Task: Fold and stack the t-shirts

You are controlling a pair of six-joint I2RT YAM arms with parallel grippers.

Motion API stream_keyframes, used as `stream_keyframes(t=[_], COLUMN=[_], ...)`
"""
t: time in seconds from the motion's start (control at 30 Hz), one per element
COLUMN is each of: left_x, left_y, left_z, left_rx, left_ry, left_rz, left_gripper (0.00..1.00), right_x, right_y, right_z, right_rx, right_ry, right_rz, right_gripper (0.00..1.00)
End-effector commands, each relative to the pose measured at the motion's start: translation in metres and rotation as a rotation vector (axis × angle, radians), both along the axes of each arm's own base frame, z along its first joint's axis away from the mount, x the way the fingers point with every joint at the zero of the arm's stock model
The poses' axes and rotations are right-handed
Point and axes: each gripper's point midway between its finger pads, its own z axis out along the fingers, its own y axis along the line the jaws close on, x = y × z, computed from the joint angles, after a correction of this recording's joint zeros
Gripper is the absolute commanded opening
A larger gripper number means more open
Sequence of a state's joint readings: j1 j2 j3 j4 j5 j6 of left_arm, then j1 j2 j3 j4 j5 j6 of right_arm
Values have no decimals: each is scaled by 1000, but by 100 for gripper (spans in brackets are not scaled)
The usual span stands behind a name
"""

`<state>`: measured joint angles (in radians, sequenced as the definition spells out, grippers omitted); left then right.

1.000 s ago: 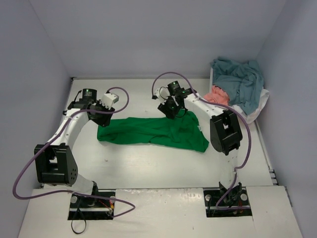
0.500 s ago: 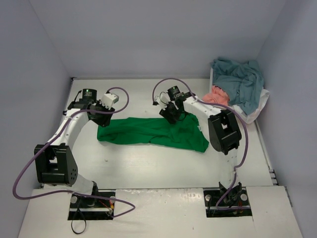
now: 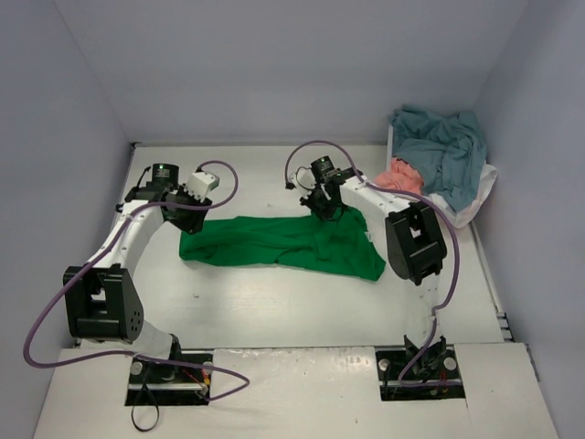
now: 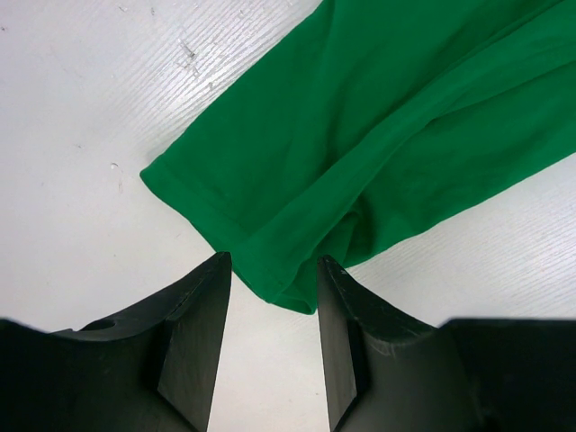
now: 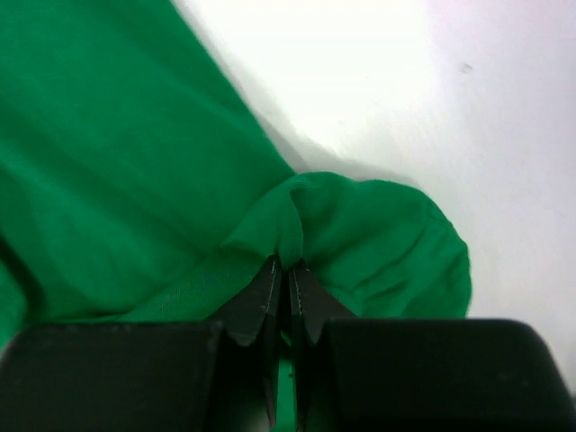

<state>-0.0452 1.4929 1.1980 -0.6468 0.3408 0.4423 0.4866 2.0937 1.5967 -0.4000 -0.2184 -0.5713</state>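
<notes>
Plainly, the bright green soft cloth t-shirt (image 3: 283,245) lay spread in a long, rumpled band across the middle of the white desk (image 3: 274,306), between the two arms. Its left end was squared off and its right end ran out into a drooping point. The knit looked matte and smooth, with shallow folds running along its length.

The right pincer (image 3: 327,208) was down on the far edge of that shirt, right of its middle. From the right wrist camera, its black fingers (image 5: 261,306) stood pressed tight together, nipping a small ridge of green fabric (image 5: 117,162) that puckered upward at the tips (image 5: 290,267). Behind the ridge the cloth bulged into a rounded lobe against the bare desk.

The left pincer (image 4: 273,263) hung over the shirt's left end with its blocky black fingers (image 4: 202,315) standing part-way apart, gripping nothing. A stitched hem corner (image 4: 270,270) showed in the gap between them. Whether the tips touched the cloth I could not tell. The desk there was scuffed, with faint ridged streaks.

At the far right corner, a crumpled grey-teal cloth t-shirt (image 3: 439,151) was heaped over a salmon pink cloth t-shirt (image 3: 402,176), well apart from the green one. Glossy purple cables (image 3: 219,178) looped over both arms.
</notes>
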Motion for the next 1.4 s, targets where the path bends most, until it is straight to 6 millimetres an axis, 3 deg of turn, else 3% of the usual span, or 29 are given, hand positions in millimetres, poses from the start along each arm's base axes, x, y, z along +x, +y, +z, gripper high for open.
stream_keyframes(t=[0.0, 0.13, 0.43, 0.53, 0.87, 0.97, 1.13, 1.33, 1.37], left_x=[7, 5, 0, -2, -13, -14, -14, -16, -17], left_y=[-5, -6, -7, -8, -8, -8, -11, -15, -15], left_z=[19, 23, 30, 36, 46, 49, 52, 53, 52], left_rx=[-9, -13, -20, -23, -19, -19, -22, -18, -16], left_ry=[-75, -86, -94, -104, -118, -121, -121, -118, -115], left_rz=[-26, -31, -38, -39, -39, -39, -41, -45, -47], left_gripper=[37, 37, 37, 37, 37, 37, 38, 37, 37], right_x=[31, 27, 1, -11, -72, -83, -96, -104, -104], right_y=[-12, -29, -61, -69, -83, -82, -87, -101, -102], right_z=[68, 97, 123, 116, 38, 28, 9, -8, -9], right_rx=[3, -32, -109, -152, -394, -426, -501, -592, -595], right_ry=[-188, -262, -328, -318, -174, -152, -113, -82, -79], right_rz=[-115, -148, -150, -123, 69, 102, 136, 144, 141], right_gripper=[0, 0, 0, 0, 0, 0, 10, 50, 53])
